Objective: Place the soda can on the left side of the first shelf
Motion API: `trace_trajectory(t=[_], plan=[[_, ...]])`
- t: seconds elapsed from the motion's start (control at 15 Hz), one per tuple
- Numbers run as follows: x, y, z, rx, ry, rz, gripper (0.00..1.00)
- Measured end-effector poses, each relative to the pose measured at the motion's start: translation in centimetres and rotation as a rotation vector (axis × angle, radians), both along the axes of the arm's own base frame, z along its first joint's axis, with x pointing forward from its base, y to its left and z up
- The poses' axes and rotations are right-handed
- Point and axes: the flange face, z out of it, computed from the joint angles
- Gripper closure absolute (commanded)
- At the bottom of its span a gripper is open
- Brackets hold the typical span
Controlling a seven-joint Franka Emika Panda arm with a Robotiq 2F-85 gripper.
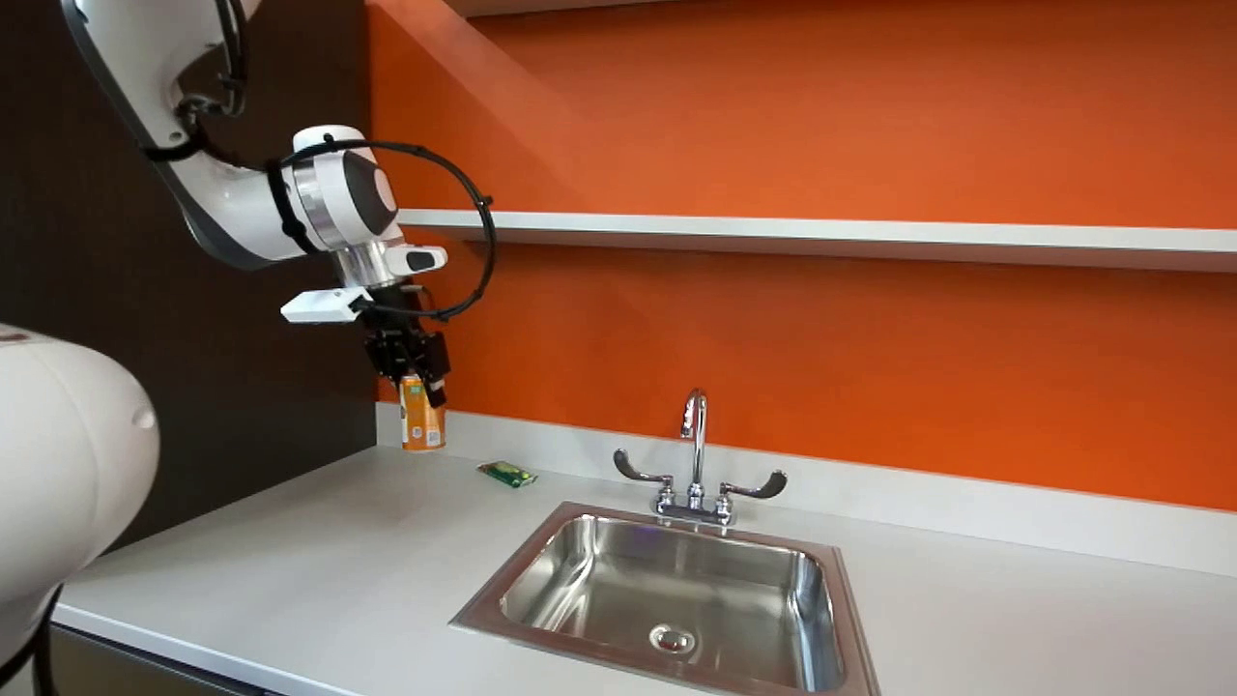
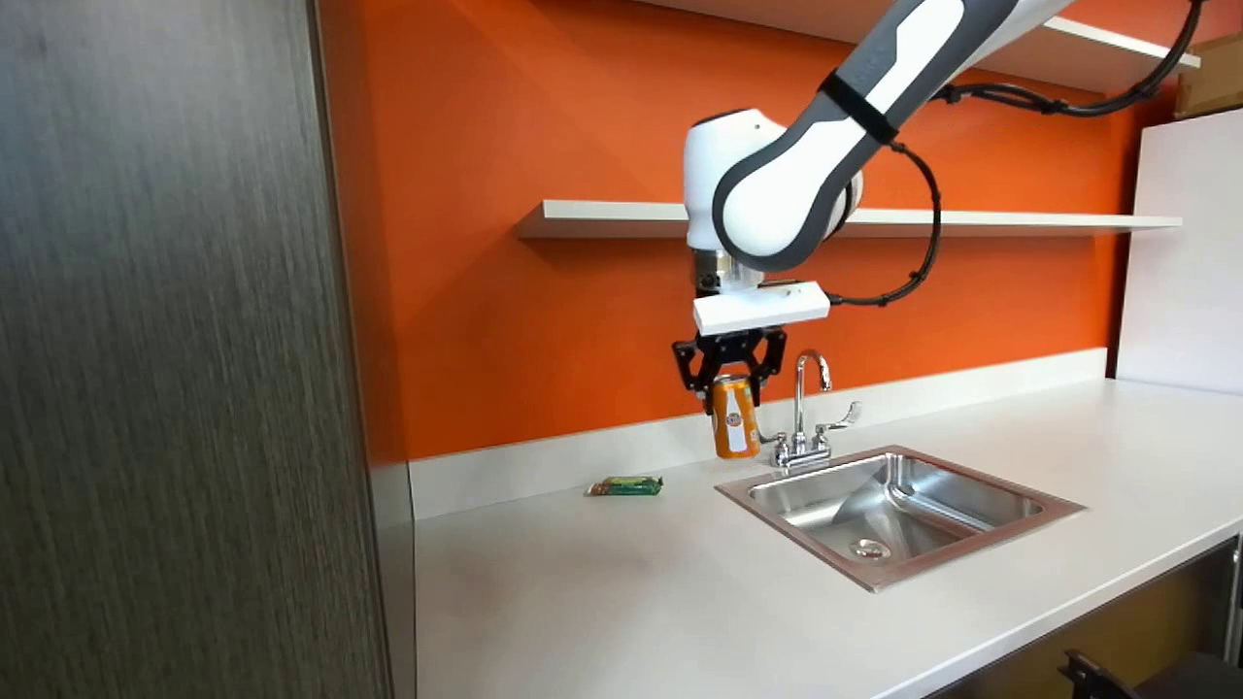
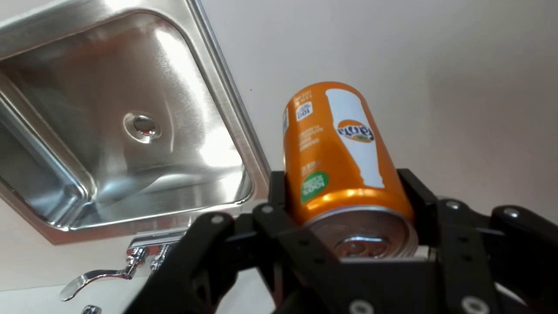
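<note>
The soda can (image 1: 422, 420) is orange with a white bottle print and a silver top. My gripper (image 1: 423, 387) is shut on it near its top. In an exterior view (image 2: 735, 422) the can hangs nearly upright, tilted slightly, apart from the countertop. In the wrist view the can (image 3: 335, 148) sits between both black fingers (image 3: 343, 185), with its pull-tab end toward the palm. The first shelf (image 1: 821, 230) is a thin white board on the orange wall, higher than the gripper. Its left end (image 2: 592, 216) shows in an exterior view; the arm hides part of the board.
A steel sink (image 2: 816, 560) with a faucet (image 1: 698, 435) is set in the white countertop (image 1: 290, 570). A small green packet (image 2: 626, 485) lies by the backsplash. A dark panel (image 2: 194, 388) stands at the left. An upper shelf (image 2: 1117, 58) is above.
</note>
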Motion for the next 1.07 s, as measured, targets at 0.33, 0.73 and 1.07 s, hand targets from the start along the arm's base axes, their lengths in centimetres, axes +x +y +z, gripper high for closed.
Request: trace_trajectory(t=[0.33, 0.73, 1.07], plan=[[-1.1, -1.2, 5.3, -0.018, -0.012, 0.031, 0.62], [-2.6, -2.0, 11.9, -0.070, -0.047, 0.059, 0.62], [-3.0, -2.0, 17.0, -0.067, -0.136, 0.083, 0.62]])
